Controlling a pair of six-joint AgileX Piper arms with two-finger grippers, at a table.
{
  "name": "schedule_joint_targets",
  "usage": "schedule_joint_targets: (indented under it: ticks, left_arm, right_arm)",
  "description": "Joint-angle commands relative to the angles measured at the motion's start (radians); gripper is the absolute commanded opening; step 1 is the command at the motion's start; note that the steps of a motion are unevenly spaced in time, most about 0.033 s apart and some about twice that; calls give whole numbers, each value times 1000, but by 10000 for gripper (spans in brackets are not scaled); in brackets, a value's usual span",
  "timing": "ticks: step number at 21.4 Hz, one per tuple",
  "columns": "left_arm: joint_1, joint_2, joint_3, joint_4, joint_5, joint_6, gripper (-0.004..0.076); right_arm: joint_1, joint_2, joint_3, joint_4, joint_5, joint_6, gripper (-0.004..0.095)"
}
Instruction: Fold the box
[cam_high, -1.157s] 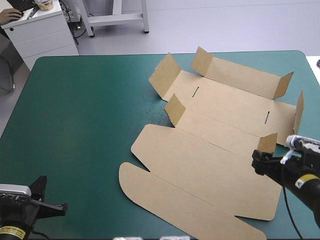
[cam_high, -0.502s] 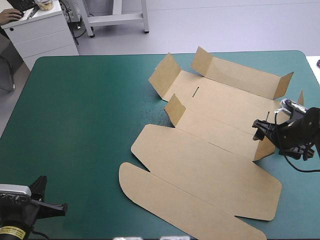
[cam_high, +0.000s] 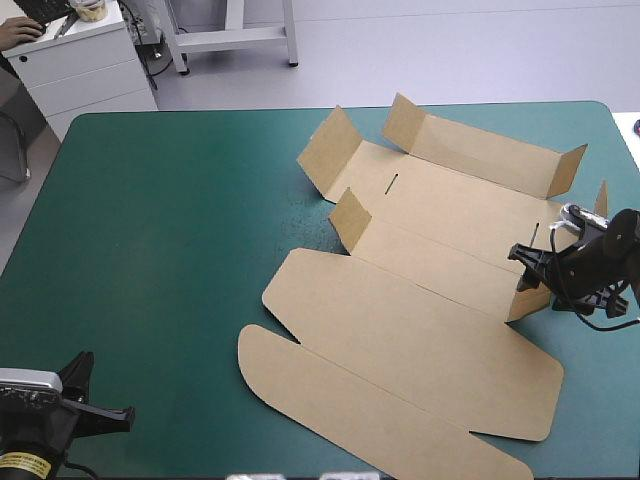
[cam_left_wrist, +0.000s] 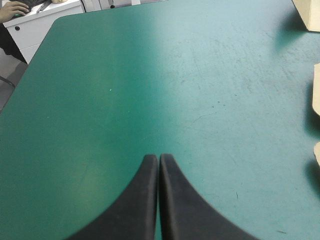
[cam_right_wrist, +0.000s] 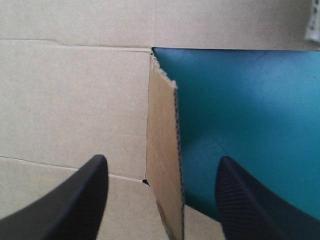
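The brown box (cam_high: 440, 260) lies on the right half of the bench (cam_high: 180, 250), mostly flat on the teal-green cover, stretching from close to the far edge down toward the near edge. Its far wall (cam_high: 485, 150) stands raised with a tab turned up at each end, and 2 more tabs stand on the sheet's left side. 2 narrow slots (cam_high: 392, 183) are cut in the panel in front of that wall. The wide lid panel (cam_high: 400, 350) lies flat toward the near edge, ending in a long rounded tongue. The right claw (cam_high: 522, 256) is low at the sheet's right edge, its black fingers spread wide. In the right wrist view a small upright flap (cam_right_wrist: 164, 150) stands edge-on between the 2 fingers of the right claw (cam_right_wrist: 162, 159), clear of both: one finger hangs over brown board, the other over bare cover (cam_right_wrist: 250, 100). The left claw (cam_high: 100, 412) sits at the near left corner of the bench, well apart from the box. In the left wrist view its fingers are pressed together in 1 pointed arch (cam_left_wrist: 159, 157) over bare cover, with only edges of the box (cam_left_wrist: 309, 11) showing off to one side.
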Motion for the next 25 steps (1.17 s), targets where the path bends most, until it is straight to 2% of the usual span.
schedule_joint_targets:
  ticks: [1, 7, 11, 15, 17, 20, 23, 25]
  left_arm:
    - [1, 15, -19, 1, -70, -8, -10]
    - [1, 15, -19, 1, -70, -8, -10]
    - [1, 15, -19, 1, -70, -8, -10]
    - [1, 15, -19, 1, -70, -8, -10]
    - [1, 15, -19, 1, -70, -8, -10]
    - [1, 15, -19, 1, -70, -8, -10]
    - [1, 15, -19, 1, -70, -8, -10]
    - [1, 15, -19, 1, -70, -8, -10]
  right_arm:
    - [-6, 12, -33, 28, -22, -33, 362]
    - [-6, 52, -33, 96, -18, -95, -3]
    - [-6, 60, -33, 134, -20, -200, -18]
    - [30, 64, -35, 126, -59, -395, -18]
    - [104, 115, -93, 99, -65, -477, -18]
    - [197, 193, -218, 24, -52, -525, -19]
    - [301, 311, -407, -35, 17, -714, -19]
    - [358, 375, -528, -63, 52, -773, -19]
